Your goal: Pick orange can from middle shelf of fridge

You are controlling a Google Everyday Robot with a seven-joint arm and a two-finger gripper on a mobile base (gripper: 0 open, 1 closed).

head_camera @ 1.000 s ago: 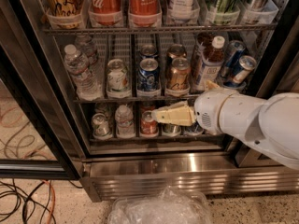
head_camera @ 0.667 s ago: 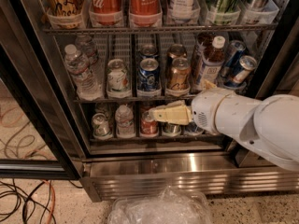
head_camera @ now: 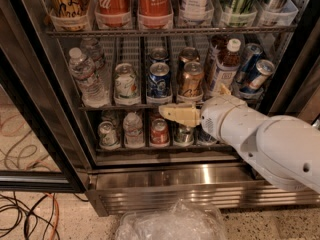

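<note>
Fridge (head_camera: 175,180), door open; middle shelf (head_camera: 100,106) packed lane to lane. End effector (head_camera: 163,112) at the shelf's front edge, below the blue can (head_camera: 159,80); spread fully open. Orange can (head_camera: 191,81) stands just above-right of it, between blue can and brown bottle (head_camera: 227,64).

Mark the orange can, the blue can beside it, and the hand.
orange can (head_camera: 191,81), camera view, middle of its copper body.
blue can (head_camera: 159,82), camera view, its front label.
hand (head_camera: 165,112), camera view, beige tip, below the blue can.

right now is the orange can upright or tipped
Upright: the orange can stands lid up on the shelf; the gripper is just below it.
</note>
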